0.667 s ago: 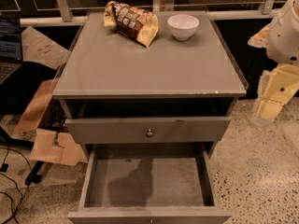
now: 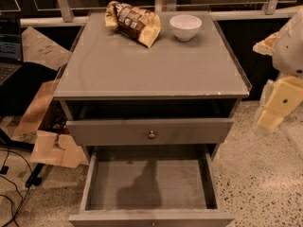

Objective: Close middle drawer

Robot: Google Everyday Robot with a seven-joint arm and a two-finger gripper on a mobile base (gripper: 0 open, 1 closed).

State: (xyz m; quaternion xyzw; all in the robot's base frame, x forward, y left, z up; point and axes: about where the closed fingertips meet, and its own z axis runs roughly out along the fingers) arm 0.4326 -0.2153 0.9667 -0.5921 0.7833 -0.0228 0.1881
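Observation:
The grey cabinet (image 2: pixel 151 65) stands in the middle of the view. The middle drawer (image 2: pixel 149 183) is pulled far out towards me, its empty inside showing and its flat front (image 2: pixel 151 218) at the bottom edge. Above it the top drawer (image 2: pixel 118 131), with a round metal knob (image 2: pixel 151 135), stands slightly out from the cabinet. My gripper (image 2: pixel 278 105) is at the right edge, cream and white, to the right of the cabinet and apart from both drawers.
A snack bag (image 2: pixel 134 21) and a white bowl (image 2: pixel 185 26) sit at the back of the cabinet top. Cardboard pieces (image 2: pixel 47 136) and cables (image 2: pixel 12 193) lie on the floor at the left. A laptop (image 2: pixel 9 46) is at far left. Speckled floor (image 2: pixel 265 183) lies at the right.

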